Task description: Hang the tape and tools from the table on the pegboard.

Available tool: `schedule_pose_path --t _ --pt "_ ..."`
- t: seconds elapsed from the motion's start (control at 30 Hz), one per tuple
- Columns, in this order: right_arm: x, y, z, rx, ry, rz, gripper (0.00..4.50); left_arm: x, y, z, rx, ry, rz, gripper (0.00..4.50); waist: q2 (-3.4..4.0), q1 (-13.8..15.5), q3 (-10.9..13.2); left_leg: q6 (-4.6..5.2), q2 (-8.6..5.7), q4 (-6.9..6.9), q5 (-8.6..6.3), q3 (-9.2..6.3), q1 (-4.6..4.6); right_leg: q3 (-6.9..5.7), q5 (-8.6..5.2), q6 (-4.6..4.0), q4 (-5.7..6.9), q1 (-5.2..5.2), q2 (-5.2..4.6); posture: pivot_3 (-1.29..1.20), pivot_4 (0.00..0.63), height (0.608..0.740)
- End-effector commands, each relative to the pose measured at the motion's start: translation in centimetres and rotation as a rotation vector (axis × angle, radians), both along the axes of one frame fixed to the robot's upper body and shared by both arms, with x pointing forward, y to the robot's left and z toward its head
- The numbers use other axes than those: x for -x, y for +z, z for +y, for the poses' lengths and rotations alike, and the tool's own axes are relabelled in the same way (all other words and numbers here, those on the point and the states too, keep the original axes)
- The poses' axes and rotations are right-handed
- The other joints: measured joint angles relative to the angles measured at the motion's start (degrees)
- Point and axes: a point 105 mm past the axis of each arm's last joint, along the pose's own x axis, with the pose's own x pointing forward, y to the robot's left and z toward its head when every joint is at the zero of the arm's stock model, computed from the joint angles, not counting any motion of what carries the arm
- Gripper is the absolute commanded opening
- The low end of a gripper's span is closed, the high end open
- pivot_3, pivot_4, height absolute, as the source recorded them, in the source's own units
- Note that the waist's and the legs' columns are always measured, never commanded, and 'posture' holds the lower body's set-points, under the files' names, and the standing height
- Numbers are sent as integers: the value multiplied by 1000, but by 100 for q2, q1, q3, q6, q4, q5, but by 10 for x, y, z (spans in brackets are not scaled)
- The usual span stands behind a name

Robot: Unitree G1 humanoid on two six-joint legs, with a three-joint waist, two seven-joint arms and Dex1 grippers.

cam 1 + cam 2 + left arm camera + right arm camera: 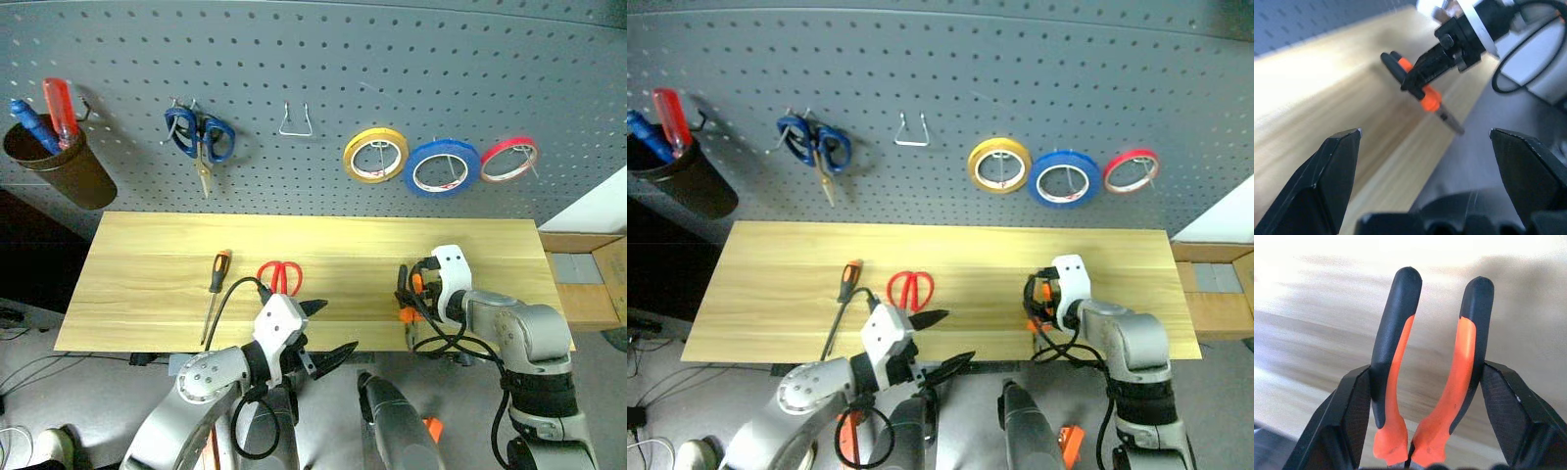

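My right gripper (1427, 374) is shut on the orange-and-black pliers (1396, 357), one finger outside each handle. It holds them over the front right of the table (157, 264); the left wrist view shows the pliers (1420, 83) with their metal nose pointing down. At the table's front edge my left gripper (328, 331) stands open and empty. The red-looped scissors (280, 276) and the small screwdriver (217, 274) lie on the wood just beyond it. The blue tape (443, 167) hangs on a hook of the pegboard (313, 59).
On the pegboard hang blue-looped scissors (200, 137), a yellow roll (375, 155), a thin red roll (509, 159) and a brown cup (59, 162) holding blue and red handles. A bare wire hook (296, 122) sits between the scissors and the rolls. A cardboard box (588, 284) adjoins the table's right end.
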Motion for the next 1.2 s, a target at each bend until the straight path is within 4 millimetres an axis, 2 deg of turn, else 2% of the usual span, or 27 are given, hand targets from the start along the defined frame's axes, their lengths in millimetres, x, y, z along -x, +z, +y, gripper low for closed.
schedule_pose_path --t 0.03,0.13,0.27,0.37,0.43,0.47,0.6,0.77,0.93,1.1,1.2 --pt "12 79 43 -128 154 -379 2878 11 28 8 76 101 -65 4500 21 -6 -36 0 -1 0 0 0 1 -2 0 0 0 0 0 83 207 740" --pt "11 115 59 -161 179 -584 2878 -1 39 22 91 221 -116 4500 31 60 -95 -15 -13 6 14 -8 1 -16 -1 2 2 4 -2 86 183 740" --pt "8 159 67 -207 205 -856 2878 -29 54 33 137 358 -190 4500 13 122 -267 -25 -23 19 40 -28 8 -37 11 -2 -1 32 -3 115 126 740" --pt "-2 193 75 -210 163 -1041 2878 -54 66 43 164 440 -271 4500 -5 113 -438 -24 -23 26 50 -26 15 -40 33 -7 -4 43 -2 130 92 740" --pt "-7 203 75 -217 144 -1108 2878 -64 71 42 183 467 -298 4500 -10 101 -557 -27 -21 26 62 -29 23 -45 45 -16 -2 49 1 141 72 740" --pt "-12 215 78 -237 117 -1160 2878 -74 76 42 192 476 -324 4500 -9 107 -614 -27 -18 25 62 -29 31 -46 48 -20 0 55 3 145 64 740" --pt "-28 241 87 -291 49 -1251 2878 -105 76 30 175 450 -344 4500 -24 140 -771 -35 -18 12 70 -26 79 -46 55 -31 15 85 6 149 47 740" --pt "-44 251 103 -319 40 -1289 2878 -130 76 21 147 425 -366 4500 -27 203 -883 -37 -18 1 75 -19 118 -42 56 -32 19 117 8 144 63 740" --pt "-54 248 114 -340 39 -1291 2878 -135 76 23 142 439 -379 4500 -28 235 -887 -37 -15 0 75 -18 118 -39 56 -34 26 115 8 150 84 740" --pt "-66 237 127 -368 38 -1251 2878 -143 78 40 108 516 -380 4500 -24 248 -883 -36 -14 -2 74 -18 118 -39 57 -35 33 113 7 180 127 740" --pt "-71 231 130 -374 35 -1234 2878 -144 80 41 105 526 -385 4500 -21 259 -877 -35 -12 0 74 -20 122 -40 57 -35 41 113 10 198 145 740"
